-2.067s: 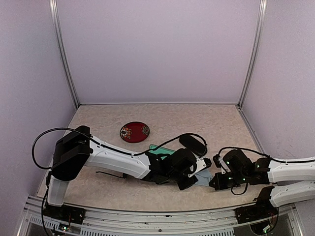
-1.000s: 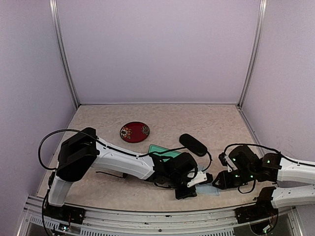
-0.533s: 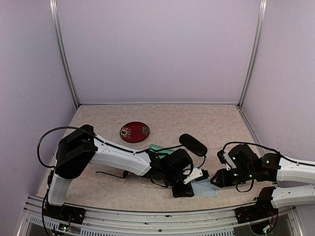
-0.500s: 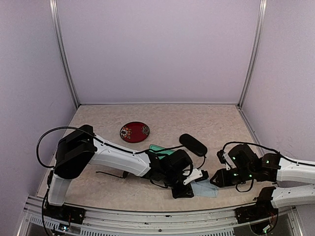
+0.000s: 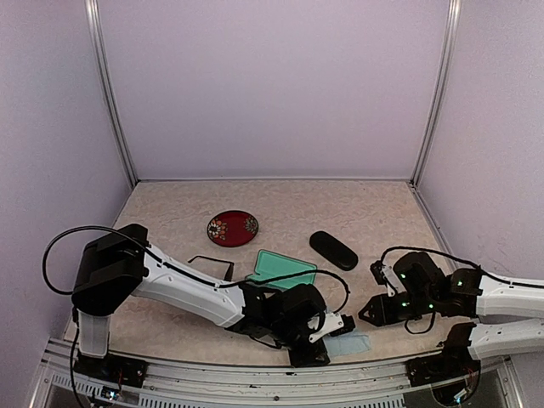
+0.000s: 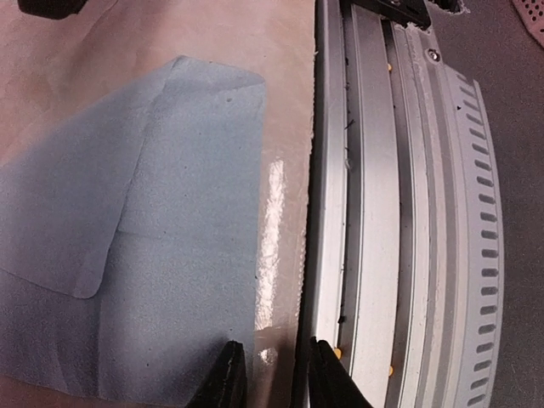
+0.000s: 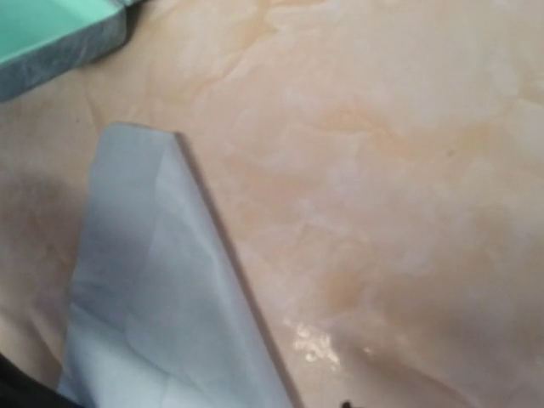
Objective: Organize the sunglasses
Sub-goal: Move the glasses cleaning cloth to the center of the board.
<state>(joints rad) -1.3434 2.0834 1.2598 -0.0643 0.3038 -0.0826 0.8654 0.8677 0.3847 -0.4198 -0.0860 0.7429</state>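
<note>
A pair of sunglasses [image 5: 212, 265] with a thin black frame lies on the table left of the teal rectangular case [image 5: 282, 270]. My left gripper [image 5: 333, 326] hangs low at the table's front edge. In the left wrist view it [image 6: 270, 376] is open a little with nothing between its fingers. One fingertip [image 6: 228, 378] sits over the edge of a blue-grey cloth [image 6: 144, 221]. My right gripper [image 5: 368, 308] is just right of that cloth [image 5: 348, 344], and its fingers barely show in the right wrist view.
A black oval case [image 5: 333, 250] lies behind the cloth and a red patterned plate [image 5: 232, 228] sits further back. The aluminium rail [image 6: 399, 212] runs along the table's front edge right beside my left fingers. A corner of the teal case [image 7: 51, 38] shows in the right wrist view.
My left arm has drawn back toward the front edge, uncovering the teal case and the thin-framed sunglasses. The cloth has slid nearer the front. My right gripper has shifted slightly.
</note>
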